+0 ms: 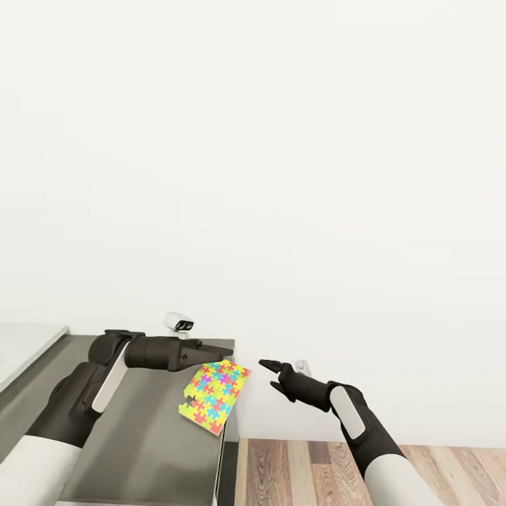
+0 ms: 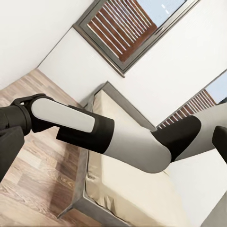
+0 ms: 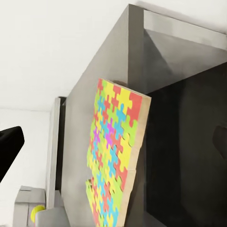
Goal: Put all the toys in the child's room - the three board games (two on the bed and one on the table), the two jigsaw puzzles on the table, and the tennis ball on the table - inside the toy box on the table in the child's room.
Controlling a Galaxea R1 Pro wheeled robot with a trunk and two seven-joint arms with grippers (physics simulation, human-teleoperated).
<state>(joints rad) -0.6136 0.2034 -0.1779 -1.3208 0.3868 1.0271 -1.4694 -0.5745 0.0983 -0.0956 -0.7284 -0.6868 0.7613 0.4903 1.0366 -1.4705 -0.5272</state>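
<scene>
A multicoloured jigsaw puzzle (image 1: 216,393) lies flat at the right edge of the grey table (image 1: 140,450), one corner hanging over the side. The right wrist view shows the puzzle (image 3: 113,156) close up, centred between my right fingertips (image 3: 9,149), which stand wide apart. My right gripper (image 1: 266,365) hovers just right of the puzzle, pointing at it, open and empty. My left gripper (image 1: 226,349) reaches over the table just above the puzzle's far edge, open and holding nothing. A yellow-green tennis ball (image 3: 35,213) peeks out beside a grey box-like shape (image 3: 26,203) further along the table.
A white wall rises right behind the table. Wood floor (image 1: 316,471) lies to the right of the table. The left wrist view looks across my right arm (image 2: 118,142) to a bed (image 2: 137,194) and slatted windows (image 2: 123,28). A paler grey surface (image 1: 24,351) sits at the far left.
</scene>
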